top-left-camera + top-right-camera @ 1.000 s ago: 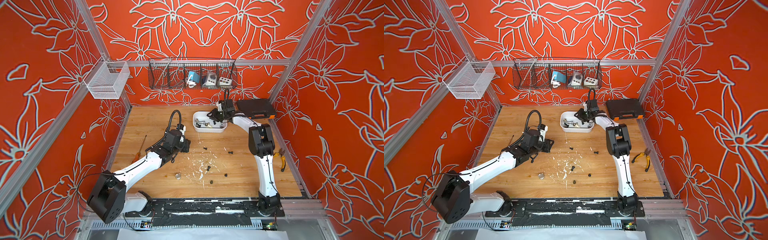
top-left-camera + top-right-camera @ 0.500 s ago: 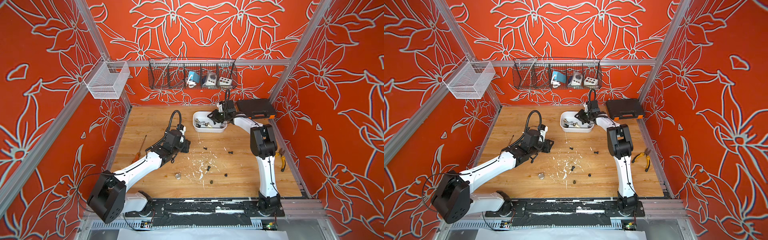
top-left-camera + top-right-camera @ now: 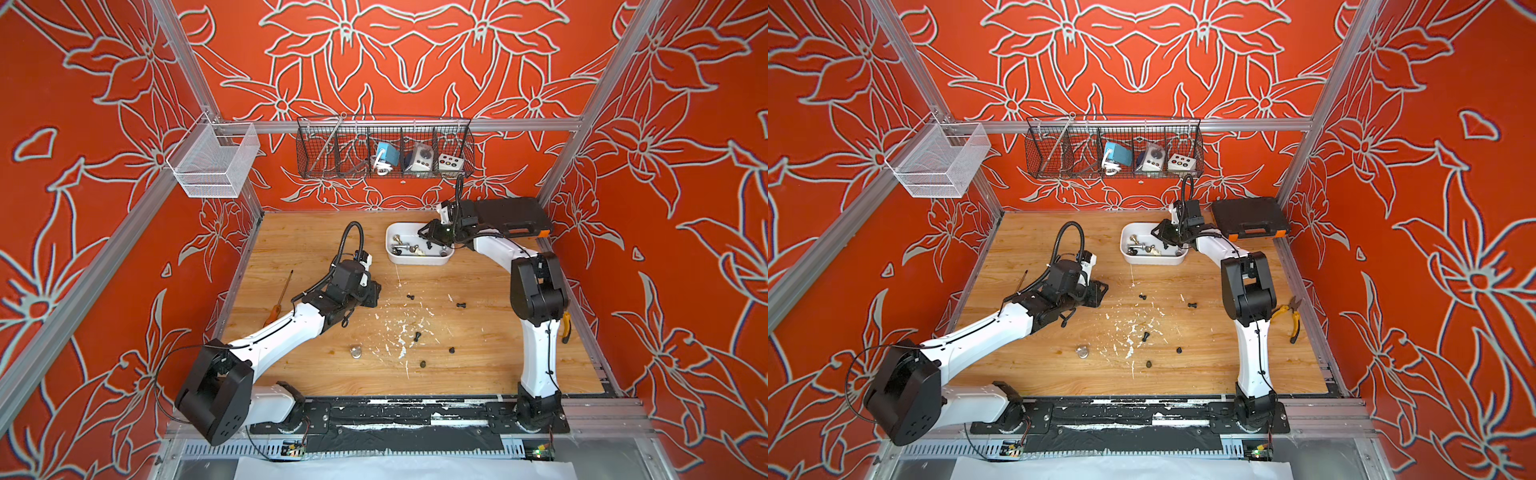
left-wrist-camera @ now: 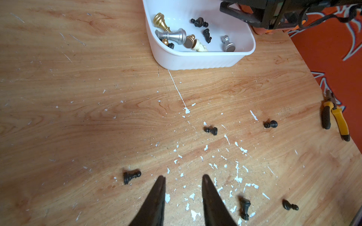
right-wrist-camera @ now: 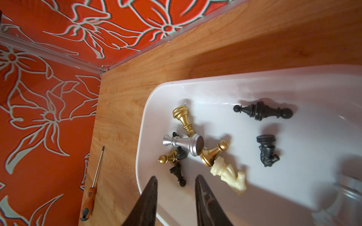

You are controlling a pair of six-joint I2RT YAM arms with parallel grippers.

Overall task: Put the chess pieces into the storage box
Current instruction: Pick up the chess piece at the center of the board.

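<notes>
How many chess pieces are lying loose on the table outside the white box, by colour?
Black pieces: 6
Silver piece: 1
Total: 7

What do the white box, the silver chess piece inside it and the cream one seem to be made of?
White box: probably plastic, glossy; smooth moulded wall, rounded corners, soft highlights.
Silver chess piece: satin metallic sheen, dark disc under the base; metal or painted plastic, I cannot tell.
Cream piece: likely plastic or resin, slightly shiny, carved-looking.
</notes>
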